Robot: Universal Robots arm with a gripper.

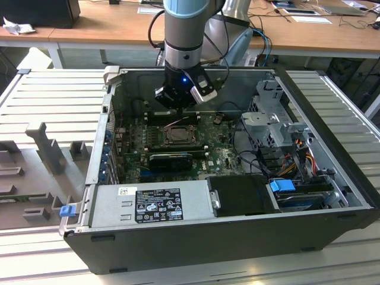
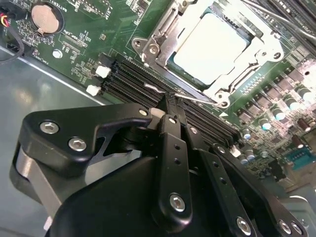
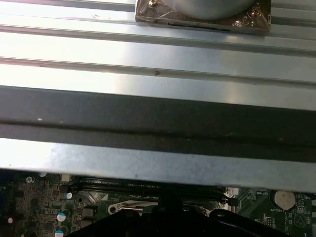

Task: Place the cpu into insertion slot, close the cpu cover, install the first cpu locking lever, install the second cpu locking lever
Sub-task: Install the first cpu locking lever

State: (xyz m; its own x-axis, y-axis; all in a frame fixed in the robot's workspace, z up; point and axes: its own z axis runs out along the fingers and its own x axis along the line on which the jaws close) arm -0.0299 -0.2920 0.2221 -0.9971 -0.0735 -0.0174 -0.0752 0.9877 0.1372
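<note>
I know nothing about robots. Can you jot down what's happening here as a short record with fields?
Setting: open computer case on a metal table, green board inside
Robot: one arm reaching down into the case
Hand: fingers together, tips at a thin metal lever beside the socket
Cpu: seated in the slot
Cover: silver frame lying down around the cpu
Nearby: black memory slots between hand and socket; round coin battery on the board
</note>
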